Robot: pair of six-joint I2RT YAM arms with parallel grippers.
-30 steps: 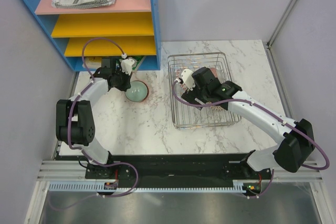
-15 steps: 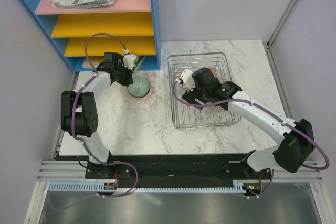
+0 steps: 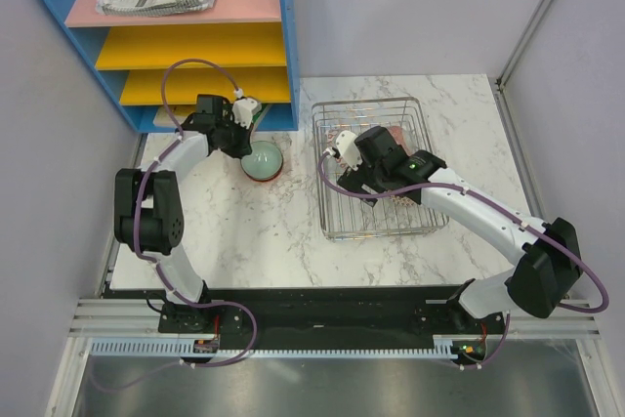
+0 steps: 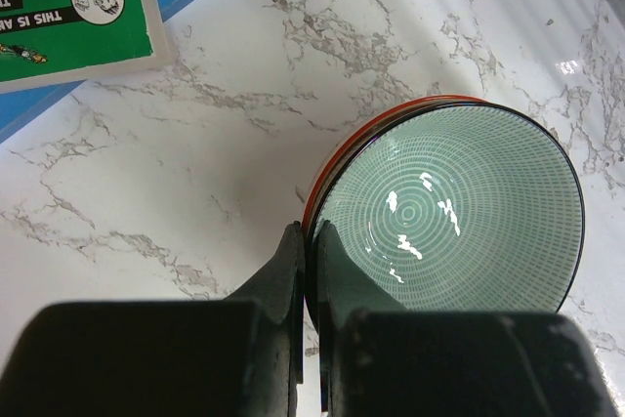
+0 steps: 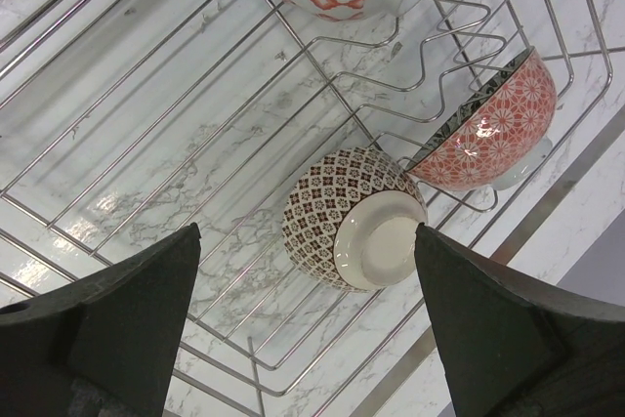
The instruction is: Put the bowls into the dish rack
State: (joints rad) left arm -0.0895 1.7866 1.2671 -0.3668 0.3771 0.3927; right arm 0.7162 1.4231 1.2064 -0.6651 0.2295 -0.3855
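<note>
The pale green ceramic bowl (image 4: 449, 212) with fine ringed lines, nested in a red-rimmed bowl (image 4: 344, 148), had slid slightly toward the far edge of the white marble counter (image 3: 254, 231) over the last second. The left arm had stretched out after it. The stack sat in front of the shelf's right end, a short way from the chrome wire dish rack (image 3: 376, 233) on the right side.

The left pincer (image 4: 306, 241) was pressed together on the stack's left rim, with one finger inside the green bowl and one outside.

The right pincer (image 5: 305, 231) had barely moved. It hung spread wide over the rack, gripping nothing. Below it a brown mesh-patterned bowl (image 5: 337, 212) lay on its side among the wires, and a pink flower-patterned bowl (image 5: 493, 124) leaned just beside it.
</note>
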